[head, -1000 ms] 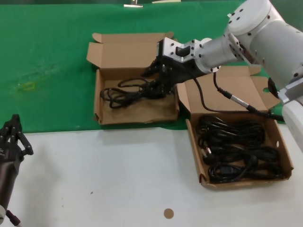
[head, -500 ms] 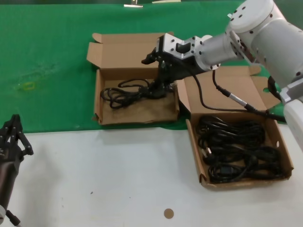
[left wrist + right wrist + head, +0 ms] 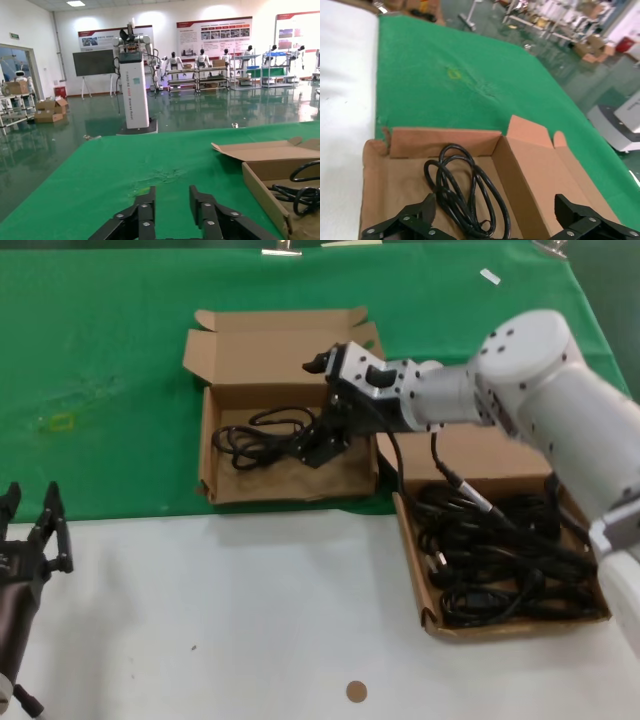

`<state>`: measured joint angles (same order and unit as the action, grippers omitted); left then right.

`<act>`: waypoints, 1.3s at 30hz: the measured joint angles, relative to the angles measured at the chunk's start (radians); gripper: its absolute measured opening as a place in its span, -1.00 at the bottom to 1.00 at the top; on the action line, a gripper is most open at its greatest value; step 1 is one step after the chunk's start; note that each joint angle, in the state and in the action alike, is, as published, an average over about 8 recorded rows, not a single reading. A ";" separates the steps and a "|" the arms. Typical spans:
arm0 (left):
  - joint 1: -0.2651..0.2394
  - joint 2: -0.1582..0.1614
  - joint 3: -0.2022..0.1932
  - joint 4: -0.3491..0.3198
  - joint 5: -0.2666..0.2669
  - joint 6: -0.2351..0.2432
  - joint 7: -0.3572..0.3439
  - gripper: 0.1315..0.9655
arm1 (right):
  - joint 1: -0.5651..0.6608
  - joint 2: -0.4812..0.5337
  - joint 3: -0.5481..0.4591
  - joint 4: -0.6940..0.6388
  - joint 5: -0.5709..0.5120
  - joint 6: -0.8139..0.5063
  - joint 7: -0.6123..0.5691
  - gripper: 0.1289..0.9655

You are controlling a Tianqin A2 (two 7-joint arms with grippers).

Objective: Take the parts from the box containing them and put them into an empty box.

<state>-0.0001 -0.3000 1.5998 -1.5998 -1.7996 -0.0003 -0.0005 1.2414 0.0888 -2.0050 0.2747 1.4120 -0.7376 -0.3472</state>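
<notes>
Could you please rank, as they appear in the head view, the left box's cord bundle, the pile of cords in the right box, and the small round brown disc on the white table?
Largest to smallest as seen:
1. Pile of cords, filling most of the right box.
2. Cord bundle in the left box, below the open right gripper.
3. Brown disc, clearly smallest.

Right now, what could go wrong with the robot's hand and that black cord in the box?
The open right gripper hangs close over the black looped power cord in the shallow brown cardboard box; a loop might snag a finger and lift out. The arm's own cable trails over the full cardboard box and might catch there.
</notes>
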 joint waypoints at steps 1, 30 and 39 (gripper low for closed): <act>0.000 0.000 0.000 0.000 0.000 0.000 0.000 -0.75 | -0.019 0.003 0.006 0.021 0.006 0.012 0.005 0.43; 0.000 0.000 0.000 0.000 0.000 0.000 0.000 0.51 | -0.584 0.099 0.190 0.623 0.183 0.347 0.163 1.00; 0.000 0.000 0.000 0.000 0.000 0.000 0.000 0.82 | -0.760 0.129 0.248 0.811 0.237 0.451 0.212 1.00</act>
<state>0.0000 -0.3000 1.5999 -1.5999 -1.7998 -0.0001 -0.0003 0.4817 0.2179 -1.7574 1.0853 1.6492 -0.2866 -0.1349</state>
